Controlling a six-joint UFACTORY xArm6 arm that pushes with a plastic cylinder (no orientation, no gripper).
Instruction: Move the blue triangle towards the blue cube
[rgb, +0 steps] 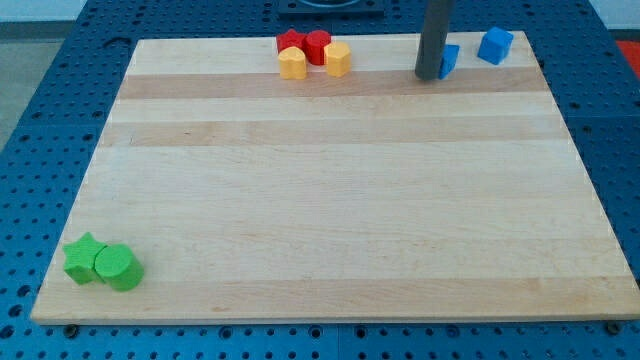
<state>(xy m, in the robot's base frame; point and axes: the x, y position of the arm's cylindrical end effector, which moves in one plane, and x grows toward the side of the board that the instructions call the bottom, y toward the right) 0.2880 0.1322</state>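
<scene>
The blue triangle (450, 60) lies near the view's top right of the wooden board (330, 200), partly hidden behind my rod. The blue cube (494, 45) sits a short way to its right and slightly higher, apart from it. My tip (428, 76) rests on the board touching the triangle's left side.
A red star (290, 42), a red cylinder (318, 45), a yellow block (292, 64) and a yellow hexagonal block (337, 59) cluster at the top centre. A green star (84, 258) and a green cylinder (118, 267) sit at the bottom left corner.
</scene>
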